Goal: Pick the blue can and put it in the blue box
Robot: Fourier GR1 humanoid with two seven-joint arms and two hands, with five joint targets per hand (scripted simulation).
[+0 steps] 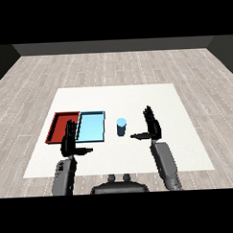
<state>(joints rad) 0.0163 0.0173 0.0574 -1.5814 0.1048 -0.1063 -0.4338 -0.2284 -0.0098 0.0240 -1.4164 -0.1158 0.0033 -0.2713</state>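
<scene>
Blue can (121, 126) stands just left of the released right robot hand (151, 126).

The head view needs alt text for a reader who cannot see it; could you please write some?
A blue can stands upright on a white table, just right of a light blue tray that lies beside a red tray. The robot's open right hand is right of the can, not touching it; its open left hand is in front of the trays.

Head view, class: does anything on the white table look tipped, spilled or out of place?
Nothing stands out. The small blue can stands upright beside the light blue tray, and the red tray lies flat alongside.
</scene>
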